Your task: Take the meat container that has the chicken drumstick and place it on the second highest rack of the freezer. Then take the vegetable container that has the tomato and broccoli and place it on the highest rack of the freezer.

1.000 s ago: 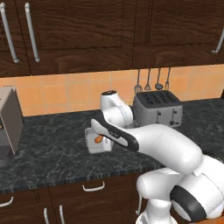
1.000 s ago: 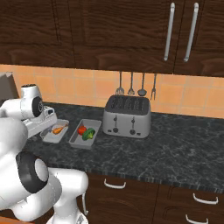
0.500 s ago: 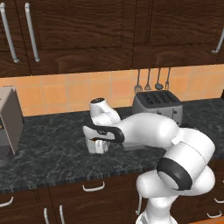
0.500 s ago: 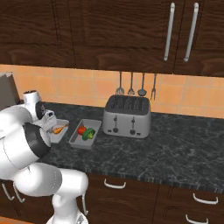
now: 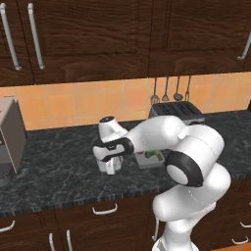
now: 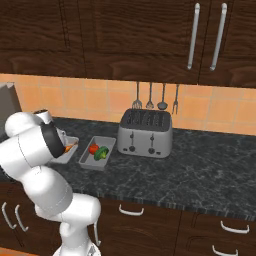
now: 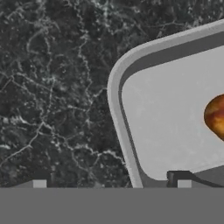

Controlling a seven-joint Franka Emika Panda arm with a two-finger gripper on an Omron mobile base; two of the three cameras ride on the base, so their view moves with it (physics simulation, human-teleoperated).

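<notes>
We see the gripper (image 7: 111, 183) released, jaws spread wide, straddling the rim of the meat container (image 7: 114, 94) on the dark bench (image 7: 52, 87). One fingertip sits inside the tray, the other outside over the bench. The chicken drumstick (image 7: 216, 116) lies inside, beyond the inner fingertip. The vegetable container (image 6: 86, 161), with tomato (image 6: 93, 148) and broccoli (image 6: 102, 153), sits just beside it

A glossy white arm (image 5: 196, 162) of rounded segments with dark bands at the joints.

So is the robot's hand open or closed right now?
Open: the hand has its two fingertips far apart, straddling the rim of the meat tray.
</notes>
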